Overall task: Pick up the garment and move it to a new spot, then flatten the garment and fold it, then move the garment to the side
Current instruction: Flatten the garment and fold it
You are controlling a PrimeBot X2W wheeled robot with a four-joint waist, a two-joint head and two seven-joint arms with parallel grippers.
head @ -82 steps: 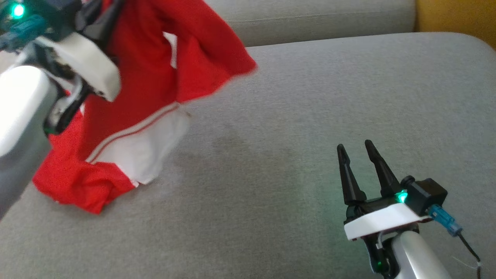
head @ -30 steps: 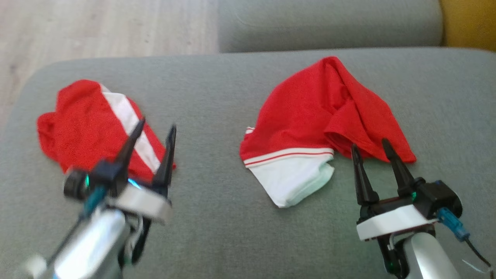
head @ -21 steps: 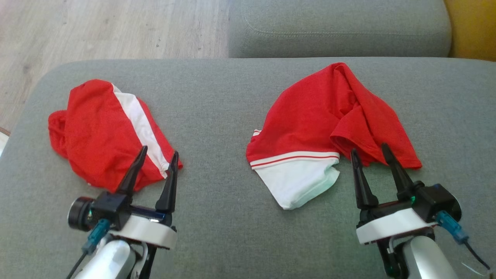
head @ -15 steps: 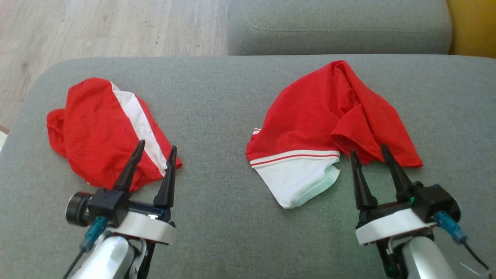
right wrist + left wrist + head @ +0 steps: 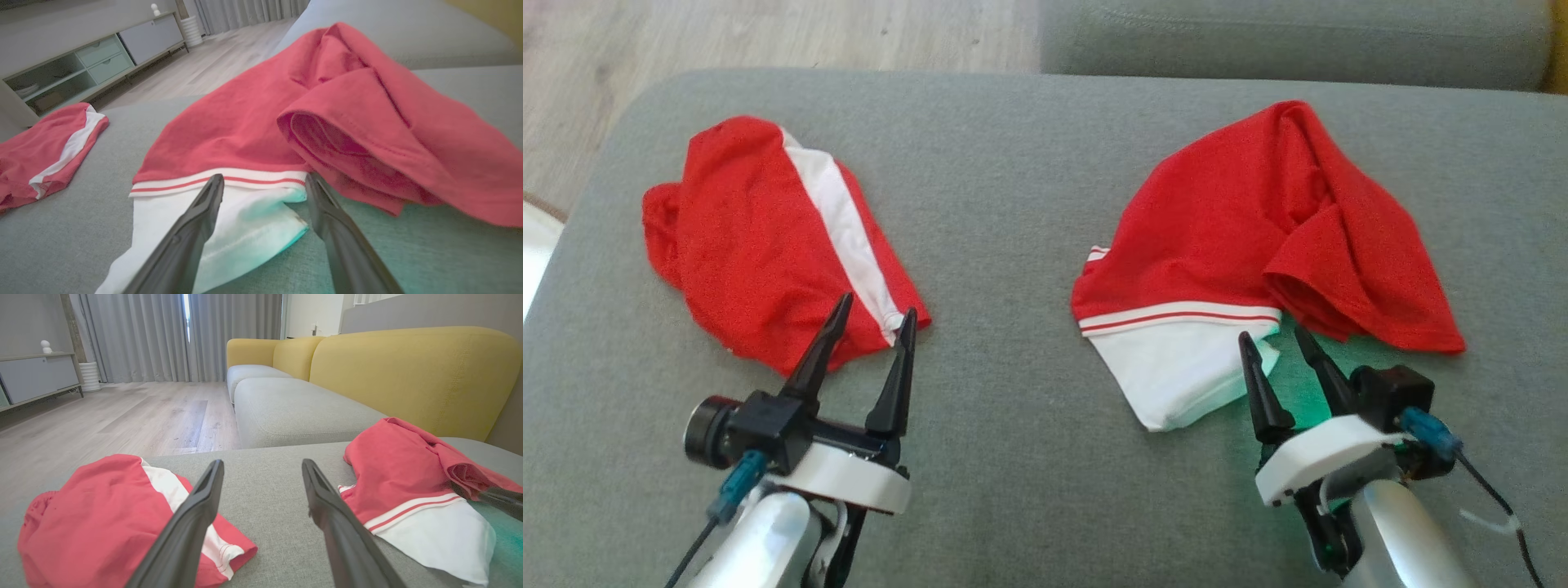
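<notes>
The garment (image 5: pixel 1241 229), red with a white panel and red-striped band, lies crumpled on the right half of the grey seat cushion (image 5: pixel 1013 204). My right gripper (image 5: pixel 1271 333) is open, its tips at the white panel's near right corner with nothing between them. In the right wrist view the right gripper (image 5: pixel 265 176) straddles the striped hem of the garment (image 5: pixel 253 114). My left gripper (image 5: pixel 876 306) is open and empty. In the left wrist view the left gripper (image 5: pixel 262 463) points at bare cushion, with the garment (image 5: pixel 400 473) to its right.
A second red garment (image 5: pixel 768 237) with a white stripe lies on the cushion's left half, its near corner just beyond my left fingertips. Behind are another grey cushion (image 5: pixel 1290 33) and wooden floor (image 5: pixel 768 33). A yellow backrest (image 5: pixel 408 371) stands on the right.
The garment that hung from my left gripper now lies released on the cushion. My right gripper has edged left toward the white panel. The head camera has shifted.
</notes>
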